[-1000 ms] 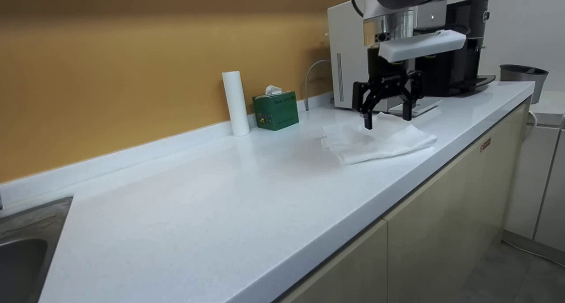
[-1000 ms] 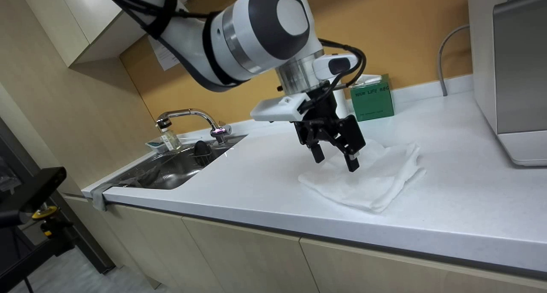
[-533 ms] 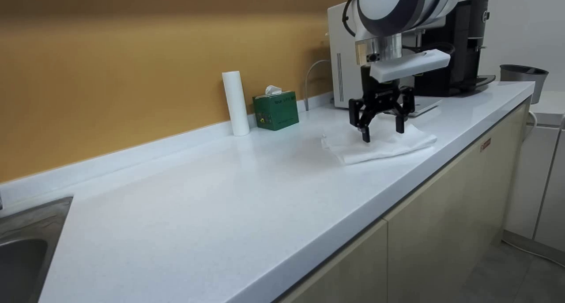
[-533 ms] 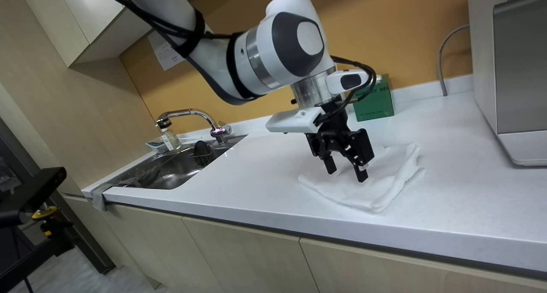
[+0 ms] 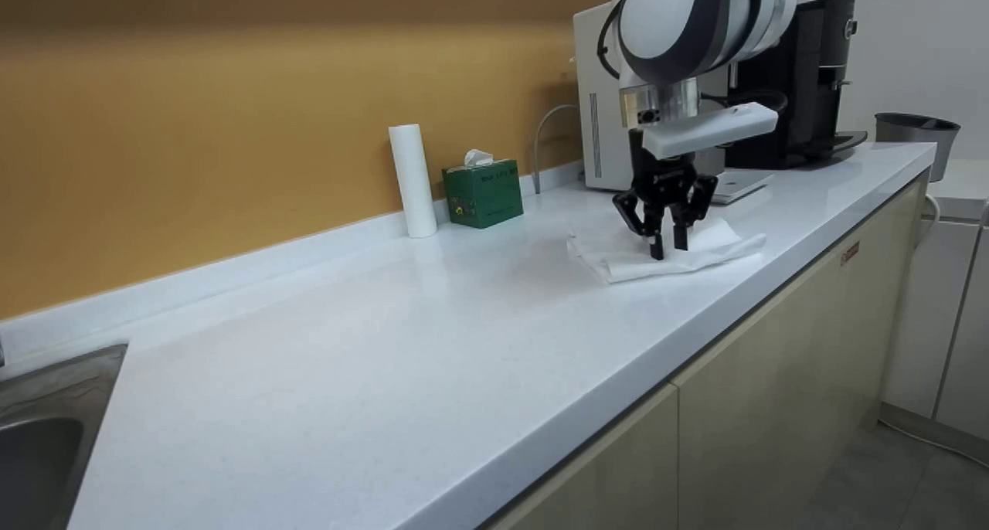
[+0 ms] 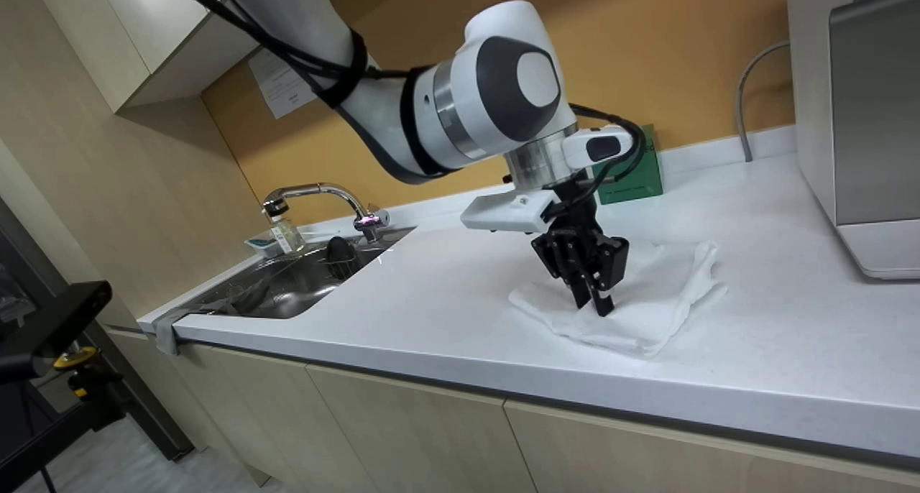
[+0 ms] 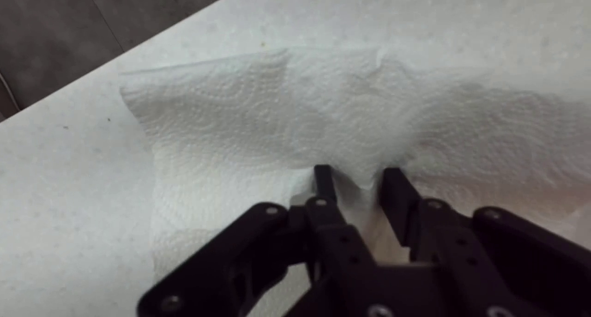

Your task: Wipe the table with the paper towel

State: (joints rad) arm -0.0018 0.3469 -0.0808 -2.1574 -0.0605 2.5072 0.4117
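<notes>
Wrist view: the gripper [image 7: 358, 168] has its jaws narrowly parted, tips down on the paper towel [image 7: 221, 118], which creases up between them and spreads around them over the white countertop [image 7: 60, 215]. In an exterior view a green tissue box [image 5: 484, 196] stands well apart from the jaws, a white roll [image 5: 413, 182] just beyond it; farthest from them, in both exterior views, lies the sink [image 6: 295, 302].

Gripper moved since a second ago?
Yes, down toward the paper towel: in an exterior view, the gripper now reaches clearly lower in frame than the green tissue box; earlier, about level.
</notes>
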